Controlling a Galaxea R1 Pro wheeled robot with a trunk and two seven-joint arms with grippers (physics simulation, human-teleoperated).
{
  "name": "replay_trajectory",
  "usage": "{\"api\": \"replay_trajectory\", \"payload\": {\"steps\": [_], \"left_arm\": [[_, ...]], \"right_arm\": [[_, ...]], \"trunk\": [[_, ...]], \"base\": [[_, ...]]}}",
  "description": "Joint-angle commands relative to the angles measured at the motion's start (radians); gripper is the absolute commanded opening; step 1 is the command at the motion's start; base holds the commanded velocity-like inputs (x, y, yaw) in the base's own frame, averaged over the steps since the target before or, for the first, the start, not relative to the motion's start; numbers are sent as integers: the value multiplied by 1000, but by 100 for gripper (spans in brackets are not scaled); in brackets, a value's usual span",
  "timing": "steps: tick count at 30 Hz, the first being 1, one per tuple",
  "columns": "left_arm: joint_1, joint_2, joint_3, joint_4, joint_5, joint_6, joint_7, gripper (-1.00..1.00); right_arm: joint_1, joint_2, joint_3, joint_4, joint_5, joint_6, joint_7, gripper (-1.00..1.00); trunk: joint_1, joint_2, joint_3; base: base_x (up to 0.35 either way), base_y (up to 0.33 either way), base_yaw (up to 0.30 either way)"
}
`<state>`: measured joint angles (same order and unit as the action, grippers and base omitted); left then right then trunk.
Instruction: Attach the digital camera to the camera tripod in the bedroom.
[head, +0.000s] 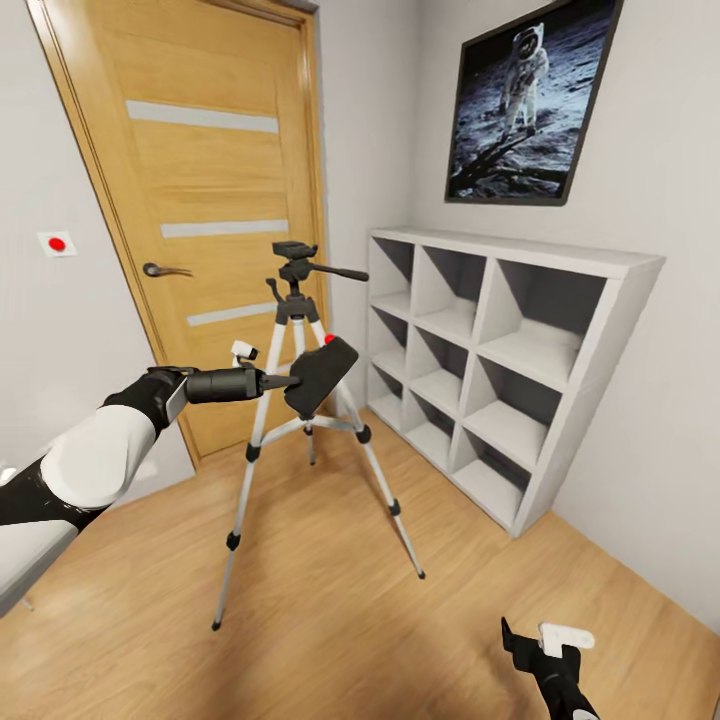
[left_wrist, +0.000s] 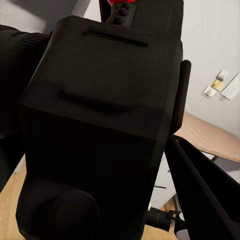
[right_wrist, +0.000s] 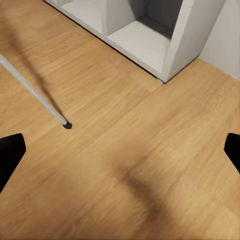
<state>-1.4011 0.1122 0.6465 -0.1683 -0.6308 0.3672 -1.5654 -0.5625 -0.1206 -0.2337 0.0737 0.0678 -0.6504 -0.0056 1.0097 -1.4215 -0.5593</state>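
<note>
The digital camera — a matte-black, boxy slab with a round red button at its upper edge — is clamped in the left gripper, held tilted in front of the camera tripod, below the tripod's black head. In the left wrist view the camera looms as a smooth dark block with shallow slots and a rounded bump, a finger alongside it. The tripod stands on the light wood plank floor, its three silver-white telescoping legs splayed, with black joints and feet and a long pan handle jutting sideways. Behind it are an oak door with grey stripes and white cube shelving. The right gripper hangs low over the floor, fingers spread wide apart — one tripod foot on the planks beneath.
</note>
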Motion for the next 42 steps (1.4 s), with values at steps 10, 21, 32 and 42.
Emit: {"api": "replay_trajectory", "payload": {"steps": [10,21,32,42], "left_arm": [[-1,0,10,0,-10,9,-5,-100],[-1,0,10,0,-10,9,-5,-100],[-1,0,10,0,-10,9,-5,-100],[-1,0,10,0,-10,9,-5,-100]], "right_arm": [[-2,-1,-7,4,7,-6,-1,100],[-2,-1,-7,4,7,-6,-1,100],[-2,-1,-7,4,7,-6,-1,100],[-2,-1,-7,4,7,-6,-1,100]], "trunk": [[-38,70,30],[-81,147,65],[-123,224,99],[-161,294,127]], "base": [[0,0,24],[0,0,1],[0,0,202],[0,0,73]]}}
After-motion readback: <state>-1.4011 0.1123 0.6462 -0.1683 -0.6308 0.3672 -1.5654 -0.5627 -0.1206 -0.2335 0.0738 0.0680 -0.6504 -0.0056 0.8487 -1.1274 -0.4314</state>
